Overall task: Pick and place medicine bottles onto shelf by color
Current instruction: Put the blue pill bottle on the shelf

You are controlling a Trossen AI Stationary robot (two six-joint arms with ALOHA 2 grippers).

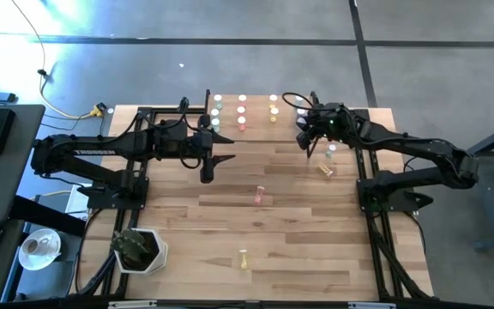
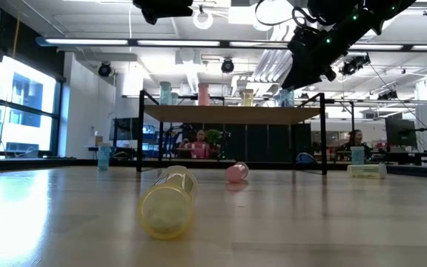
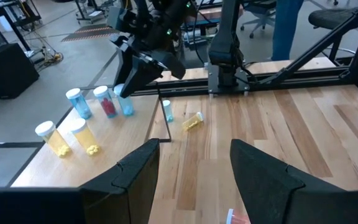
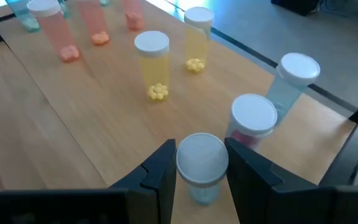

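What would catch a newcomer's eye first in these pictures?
Probably the right gripper over the shelf's right end, its fingers closed around a blue bottle among the capped bottles standing in rows there. Next, the yellow bottle lying on its side on the table, close to the low camera. The left gripper hovers open near the shelf's left end.

The wooden counter (image 1: 178,249) has a few bottles (image 1: 261,194) lying flat; the shelf (image 1: 256,129) holds bottles standing up.

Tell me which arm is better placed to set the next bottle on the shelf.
The right. Its tool is closed on a blue bottle above the shelf, beside the other blue bottles. The left tool is open, empty, over the table.
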